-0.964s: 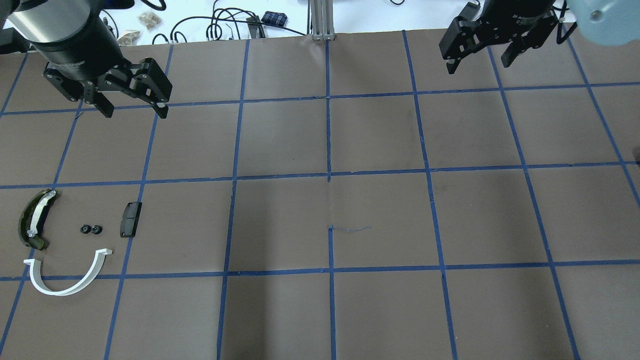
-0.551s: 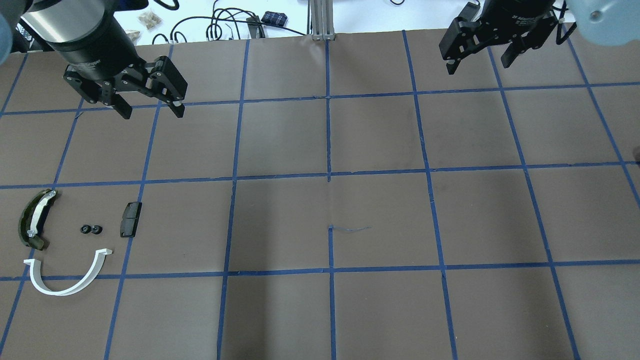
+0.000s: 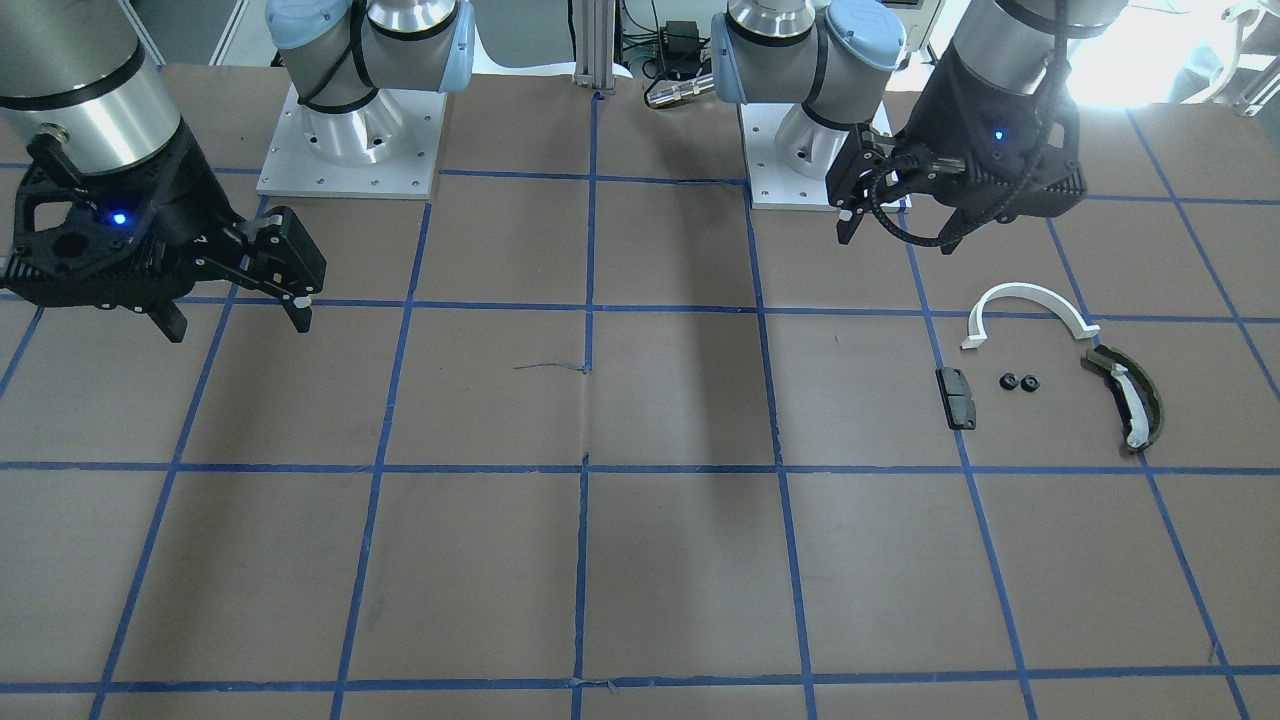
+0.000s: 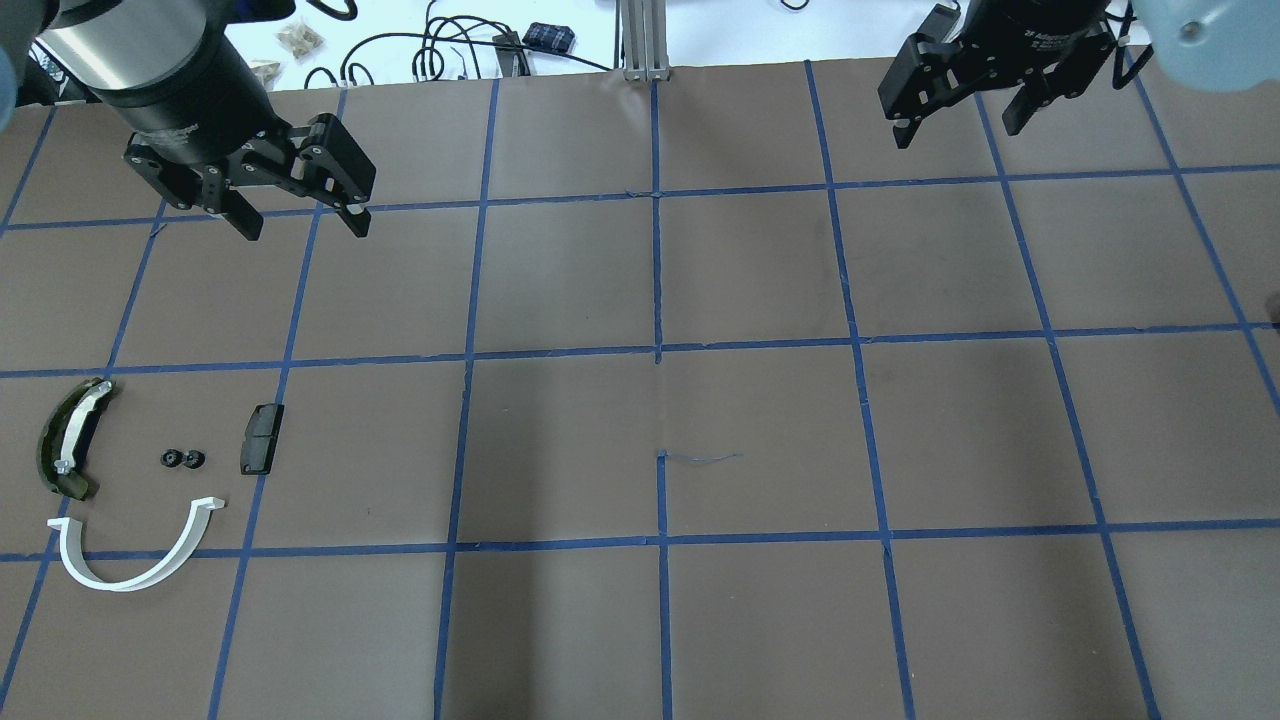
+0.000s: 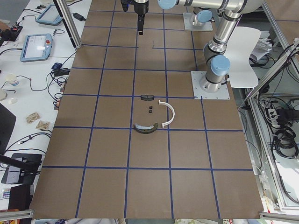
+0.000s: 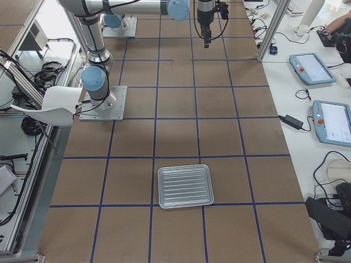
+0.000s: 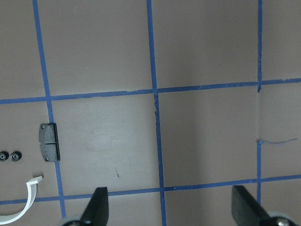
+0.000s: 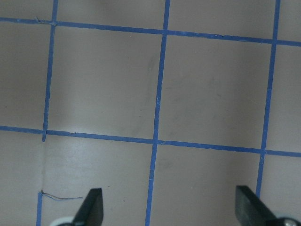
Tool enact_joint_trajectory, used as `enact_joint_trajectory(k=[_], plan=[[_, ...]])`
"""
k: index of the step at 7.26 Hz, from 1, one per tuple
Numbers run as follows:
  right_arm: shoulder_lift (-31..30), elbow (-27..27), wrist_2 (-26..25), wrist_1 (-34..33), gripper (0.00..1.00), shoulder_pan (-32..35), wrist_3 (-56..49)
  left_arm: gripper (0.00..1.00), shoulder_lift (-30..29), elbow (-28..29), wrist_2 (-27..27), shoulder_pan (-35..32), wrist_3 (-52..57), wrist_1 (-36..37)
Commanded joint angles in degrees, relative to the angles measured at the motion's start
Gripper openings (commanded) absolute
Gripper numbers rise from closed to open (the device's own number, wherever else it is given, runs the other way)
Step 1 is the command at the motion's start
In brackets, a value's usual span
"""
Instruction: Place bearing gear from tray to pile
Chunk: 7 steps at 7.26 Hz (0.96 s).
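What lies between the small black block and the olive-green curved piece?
Two small black round parts, side by side, apart from the black block and the olive-green curved piece; the overhead view shows this.

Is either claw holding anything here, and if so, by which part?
Nothing is held. The left claw and the right claw both hang open and empty above the table; the wrist views show nothing between their fingers.

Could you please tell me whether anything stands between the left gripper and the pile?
Nothing visible does. Only the brown table with its blue tape lines lies between the open left gripper and the pile.
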Motion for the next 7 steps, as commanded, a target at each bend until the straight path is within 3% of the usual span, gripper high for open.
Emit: enact_joint_trajectory(k=[1,7], plan=[[0.1,0.0,0.2,0.0,1.00,0.0,-0.1,0.96,-0.4,0.7,0.1,0.0,-1.0,0.0],[0.1,0.0,0.2,0.1,1.00,0.0,-0.1,1.00,0.4,-0.1,-0.1,-0.1,-2.4,0.5]])
